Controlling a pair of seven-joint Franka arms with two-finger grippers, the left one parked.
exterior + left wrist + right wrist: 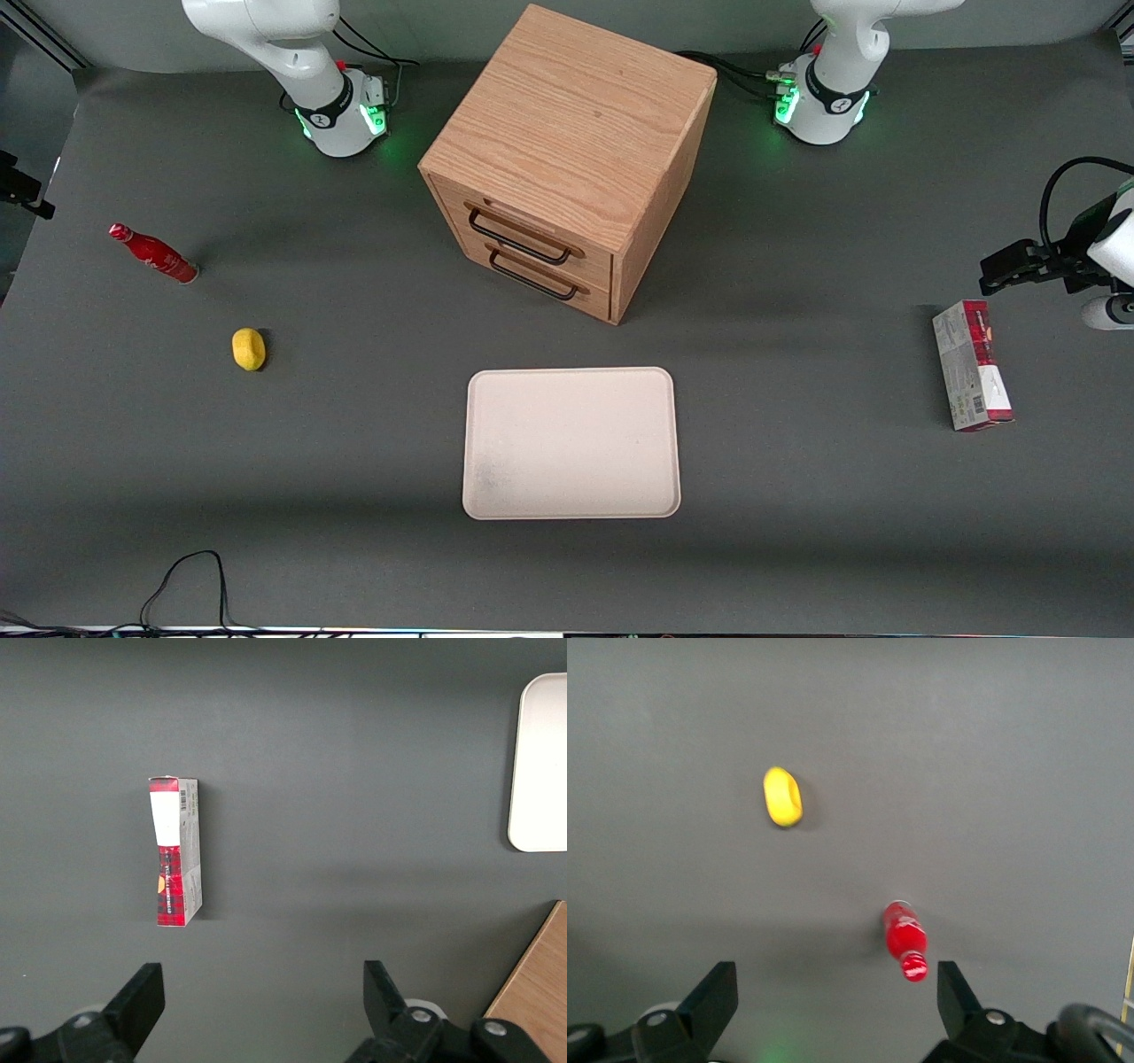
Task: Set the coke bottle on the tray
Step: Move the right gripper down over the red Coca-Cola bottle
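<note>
tray (509,496) — bare | coke bottle (904,940) — on table | gripper (837,1001) above, jaws apart

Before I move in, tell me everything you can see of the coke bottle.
The coke bottle is small, slim, glossy red with white script, a narrow neck and red cap. It lies on its side on the grey table toward the working arm's end, farther from the front camera than the yellow object. Nothing touches it; the gripper hangs open above it.
</note>
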